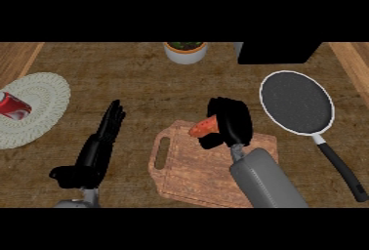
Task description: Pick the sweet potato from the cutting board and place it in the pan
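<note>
Over the cutting board, near its far edge, the right hand has its fingers curled around the sweet potato, whose orange end sticks out to the left of the palm. Whether the sweet potato is just lifted or still touching the board cannot be told from this steep angle, so the step in hand looks like the grasp itself or the very start of the lift.

By my judgement the next move calls for raising it clear of the board, carrying it to the right and a little farther away, then letting go over the dark inside of the pan, which lies on the worktop just right of the board with its handle pointing toward the near right corner.

The left hand rests open on the left, fingers straight and pointing away, holding nothing.

Counted: one cutting board, one sweet potato, one pan, one round woven mat at the left edge with one red can lying on it, one white pot with a plant at the far side, and one black box beside it.
</note>
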